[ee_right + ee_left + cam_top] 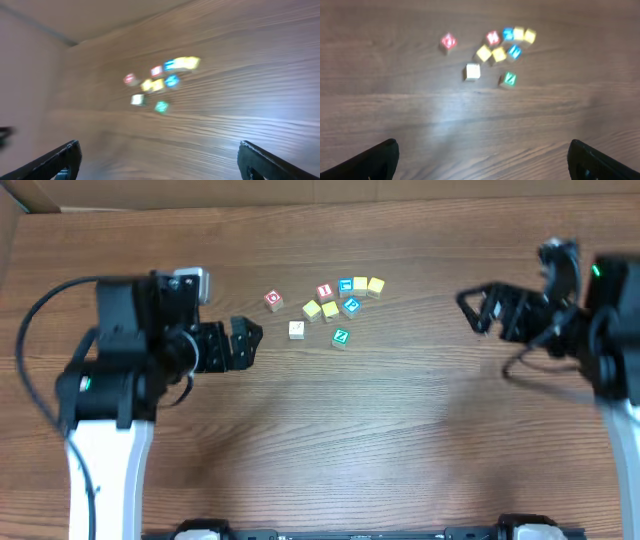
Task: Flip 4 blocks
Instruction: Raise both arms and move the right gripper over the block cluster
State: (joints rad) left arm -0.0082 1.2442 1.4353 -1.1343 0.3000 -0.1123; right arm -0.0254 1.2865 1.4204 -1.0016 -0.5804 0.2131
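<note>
The left arm is reaching in from the left edge of the table (400, 430). Its left gripper (250, 342) is pointing rightward at the cluster, jaws standing wide apart and holding nothing. In the left wrist view its two fingers (375, 161) are sitting at the bottom corners with bare wood between them.

The right arm is leaning in from the right edge, the right gripper (470, 308) pointing leftward, jaws likewise spread and empty.

The blocks are lying on the table between the two grippers:
- The whitish block (297, 330) is sitting nearest the left gripper's tips.
- The red "O" block (273, 300) is sitting a little beyond, toward the table's far edge.
- The green "Z" block (341, 337) and blue "N" block (351, 305) are lying farther right among yellow cubes (311, 309). The "N" seems to be touching one, though the view is too small to be sure.

All four are lying well apart from the right gripper.
</note>
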